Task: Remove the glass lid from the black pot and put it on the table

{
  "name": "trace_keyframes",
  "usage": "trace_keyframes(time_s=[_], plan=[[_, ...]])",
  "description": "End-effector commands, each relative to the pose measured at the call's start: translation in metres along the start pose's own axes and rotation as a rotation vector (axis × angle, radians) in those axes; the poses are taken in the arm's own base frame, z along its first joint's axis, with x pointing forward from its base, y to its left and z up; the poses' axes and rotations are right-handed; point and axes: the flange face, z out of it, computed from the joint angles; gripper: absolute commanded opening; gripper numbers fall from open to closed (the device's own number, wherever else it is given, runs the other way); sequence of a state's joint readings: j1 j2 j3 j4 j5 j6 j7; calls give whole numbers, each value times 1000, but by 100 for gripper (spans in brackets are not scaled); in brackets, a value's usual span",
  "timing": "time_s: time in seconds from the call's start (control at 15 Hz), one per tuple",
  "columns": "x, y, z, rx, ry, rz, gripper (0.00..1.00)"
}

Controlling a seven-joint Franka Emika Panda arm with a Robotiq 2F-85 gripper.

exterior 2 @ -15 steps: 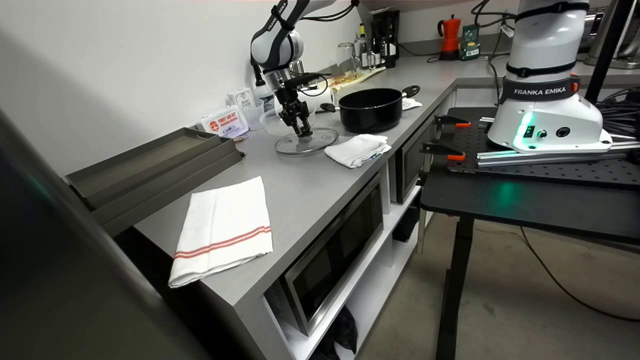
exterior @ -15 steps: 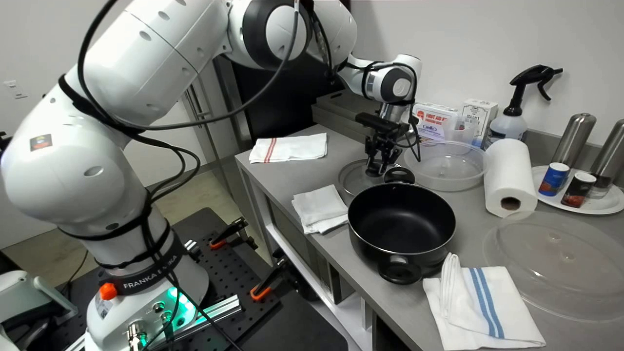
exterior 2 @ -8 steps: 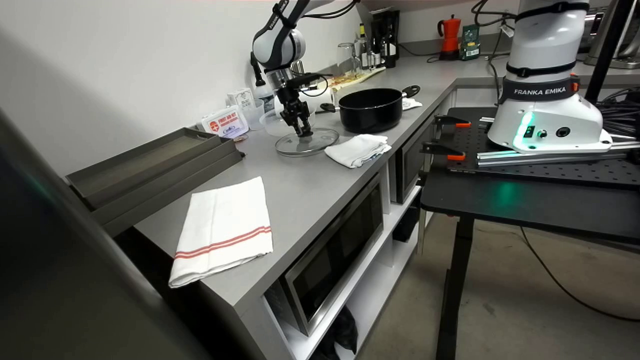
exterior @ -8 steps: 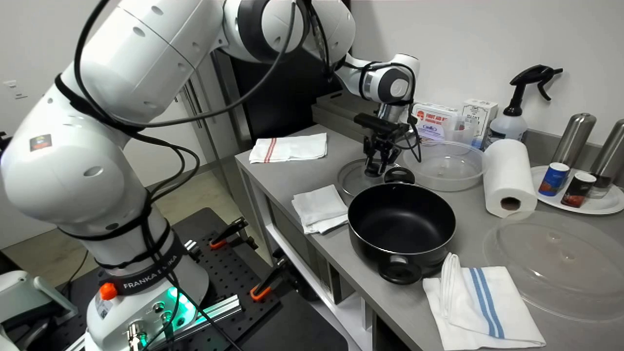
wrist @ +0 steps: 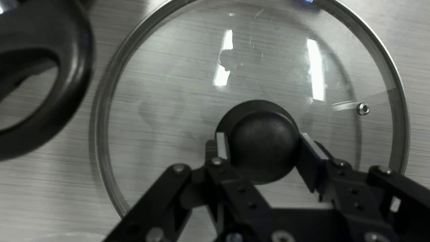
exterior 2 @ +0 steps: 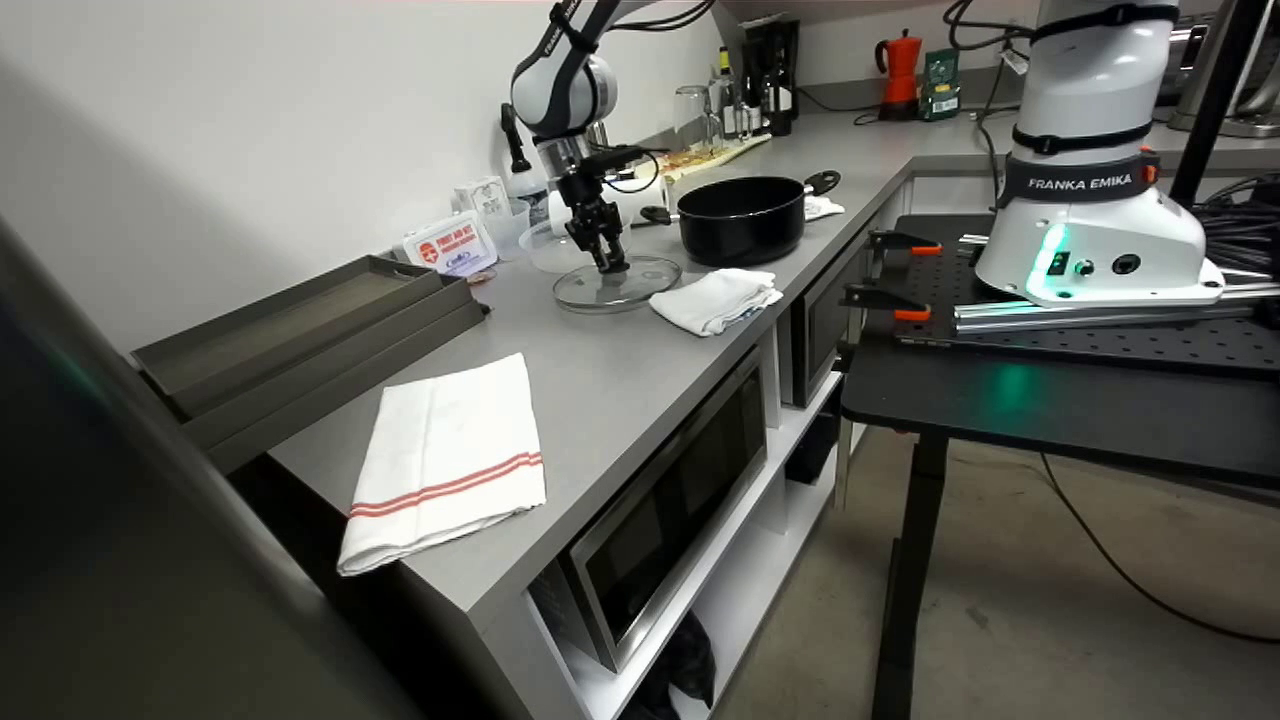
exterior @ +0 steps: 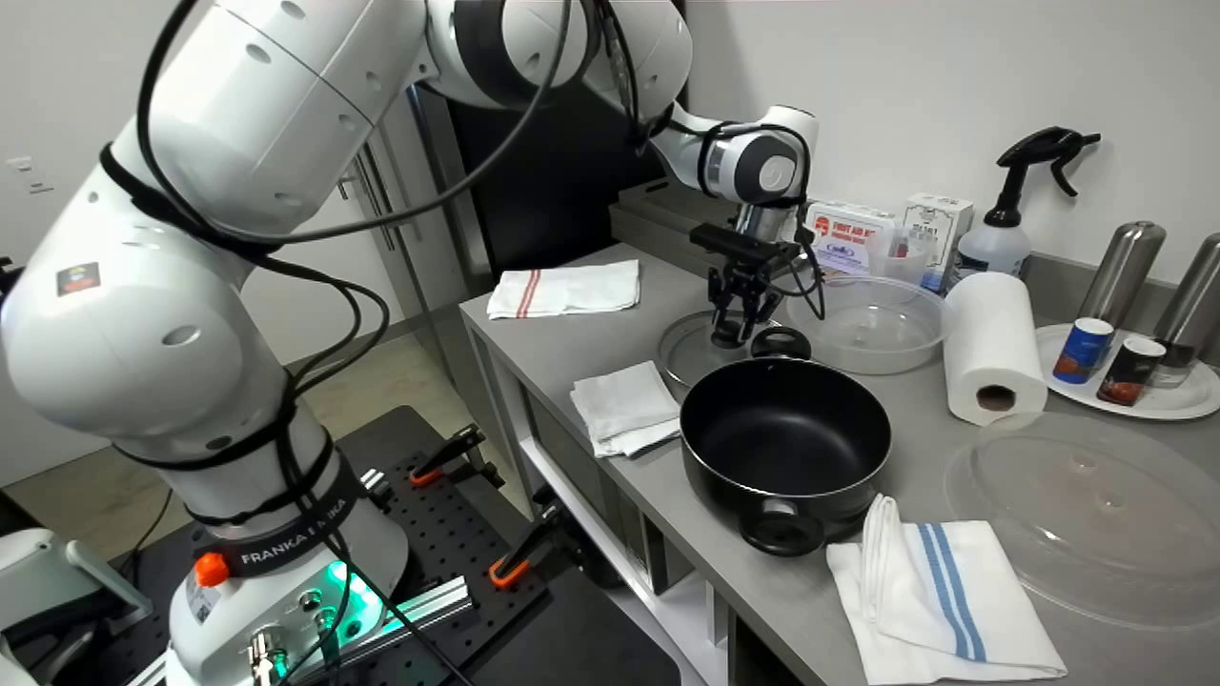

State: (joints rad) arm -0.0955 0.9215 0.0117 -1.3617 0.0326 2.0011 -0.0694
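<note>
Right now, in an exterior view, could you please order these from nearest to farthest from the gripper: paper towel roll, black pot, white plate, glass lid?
1. Glass lid: directly under the gripper.
2. Black pot: beside the lid, lower in view.
3. Paper towel roll: right of the pot in view.
4. White plate: farther right, past the roll.

Plain pale walls [exterior 2: 300, 120] are shown in both exterior views, dimmed in places by a soft grey shadow [exterior 2: 90, 180]. In an exterior view, a switch plate [exterior: 29, 174] is mounted at far left; farther right, long bar handles [exterior: 372, 191] are seen, then a tall black panel [exterior: 543, 214]. A grey-brown floor [exterior 2: 1010, 560] is spread beneath a black desk [exterior 2: 1130, 420], in whose top a green glow [exterior 2: 1012, 385] is reflected.
</note>
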Motion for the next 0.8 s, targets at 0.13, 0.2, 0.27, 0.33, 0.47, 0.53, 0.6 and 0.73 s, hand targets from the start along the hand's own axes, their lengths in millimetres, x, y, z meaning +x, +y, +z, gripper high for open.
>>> trace_keyframes(time_s=[0.13,0.2,0.27,0.33,0.47,0.53,0.6,0.73], plan=[[-12,-1,-1,39,1,-24,81],[-12,-1,0,41,-1,-23,89],[-13,-1,-1,42,-2,-23,95],[-13,0,-1,44,-1,-22,99],[-13,0,-2,47,0,-21,100],[-13,-1,-3,47,1,-22,100],[-14,-1,-3,48,1,-22,100],[-14,-1,-4,47,1,-22,100]])
